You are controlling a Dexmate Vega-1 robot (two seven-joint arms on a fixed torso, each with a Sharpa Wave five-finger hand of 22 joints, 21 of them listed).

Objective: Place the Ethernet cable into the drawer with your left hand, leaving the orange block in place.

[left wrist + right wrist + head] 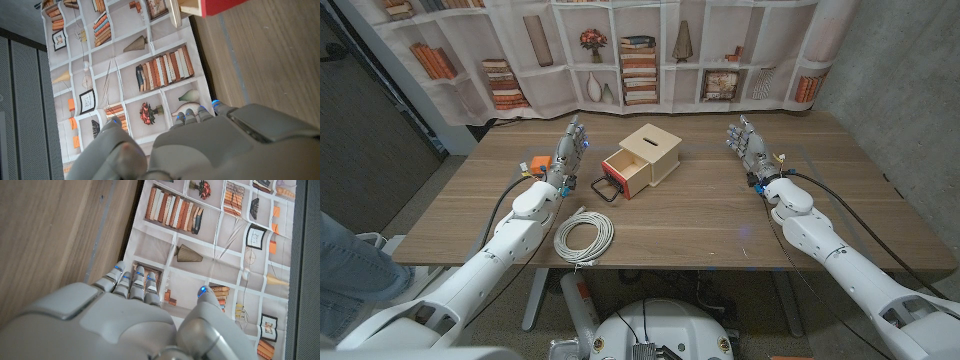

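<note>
The coiled white Ethernet cable (584,237) lies flat on the wooden worktop (720,215) near its front edge, just beside the left forearm and nearer the robot than the left hand (565,155), which stands upright farther back with its fingers (576,136) apart and holding nothing. So the cable is behind the fingers rather than ahead of them, well apart from the fingertips, and my reading is that the hand must be drawn back and lowered before any grasp. That retreat is the first risk: the forearm could sweep the loose coil toward the worktop edge or spring its loops open, and a slack coil pinched by one strand would likely trail and catch on the drawer front. Past the cable, the small orange block (539,165) sits just beside the left hand on its outer side, partly hidden by it; whether they touch I cannot tell. A sideways swing of the wrist could nudge it, and the task wants it left where it is. Farther in, near the worktop's middle, stands the light wooden box (650,153) with its red-fronted drawer (623,172) pulled open toward the left hand; a heavy drop could push it shut or leave loops draped over the rim. The right hand (748,145) stands upright well off to the other side, fingers spread and empty, clear of all this.
</note>
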